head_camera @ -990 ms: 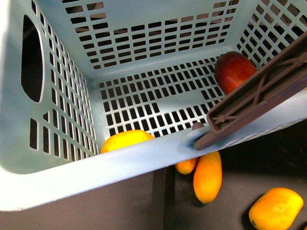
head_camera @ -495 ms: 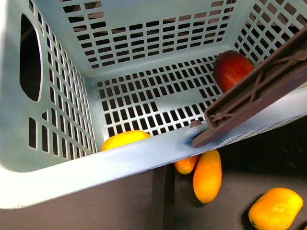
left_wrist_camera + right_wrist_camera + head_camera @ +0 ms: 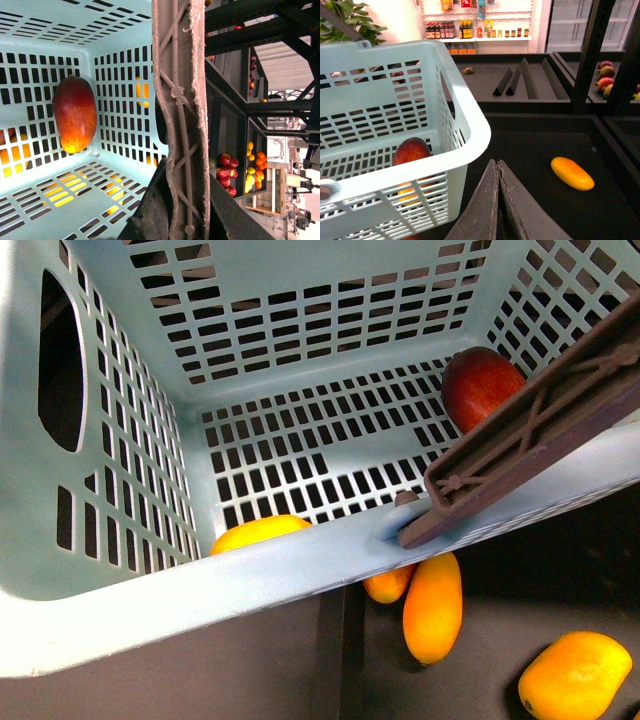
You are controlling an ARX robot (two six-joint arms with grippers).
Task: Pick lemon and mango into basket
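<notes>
One basket (image 3: 300, 575) fills most of the front view, tilted, its near rim running from 8 o'clock up toward 3 o'clock. One brown handle (image 3: 530, 430) shows, lying across the rim at about 2 o'clock. Two fruits can be seen in the basket: one red mango (image 3: 480, 388) on the slotted floor in the corner at 1 o'clock, close under the handle, and one yellow mango (image 3: 258, 531) partly hidden behind the near rim at about 7 o'clock. Outside the basket three more yellow-orange fruits lie on the dark tabletop (image 3: 250, 670): an elongated one (image 3: 432, 606) at 5 o'clock, a smaller piece (image 3: 388, 584) touching it and tucked under the rim, and a plump one (image 3: 574, 676) well apart at 4 o'clock. I cannot tell which of them is a lemon. In the right wrist view the right gripper (image 3: 497, 172) has its jaws pressed together with nothing between them, just beside the basket's outer wall, and one yellow fruit lies apart on the tabletop. In the left wrist view the handle runs from top to bottom of the picture in front of the camera; the left gripper's jaws are not clearly shown, so I cannot tell how they stand.
</notes>
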